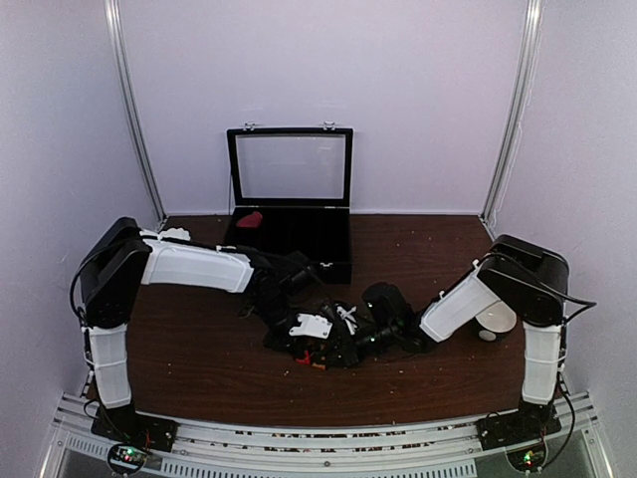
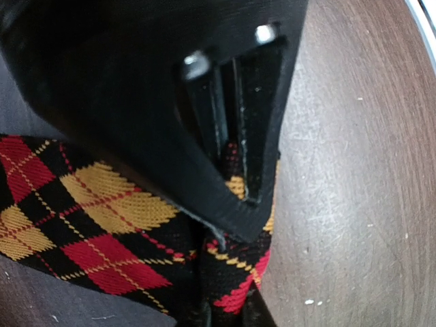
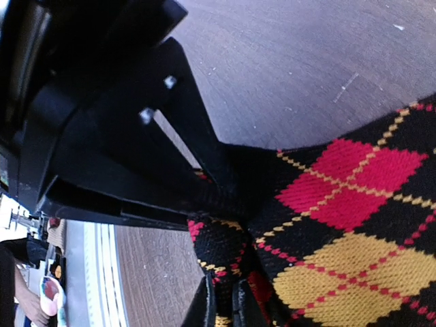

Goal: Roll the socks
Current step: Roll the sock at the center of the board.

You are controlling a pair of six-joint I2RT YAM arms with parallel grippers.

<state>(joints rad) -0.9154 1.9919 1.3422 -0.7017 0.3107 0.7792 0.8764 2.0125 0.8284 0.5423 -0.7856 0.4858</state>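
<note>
A black sock with red and orange argyle diamonds (image 1: 320, 355) lies bunched on the brown table (image 1: 199, 358), between the two arms at mid-table. In the left wrist view the sock (image 2: 102, 204) fills the lower left, and my left gripper (image 2: 229, 315) is shut on a fold of it at the bottom edge. The right wrist view shows the same sock (image 3: 340, 225), with my right gripper (image 3: 228, 306) pinching a narrow bunch of it. Both grippers (image 1: 333, 342) (image 1: 370, 337) stand close together, tips nearly meeting. Each wrist view shows the other gripper's black body above the fabric.
A black case (image 1: 299, 261) with its glass lid (image 1: 292, 167) raised stands at the back centre, and a small red bundle (image 1: 249, 219) lies in its left end. A white round object (image 1: 495, 321) sits behind the right arm. Pale walls enclose the table.
</note>
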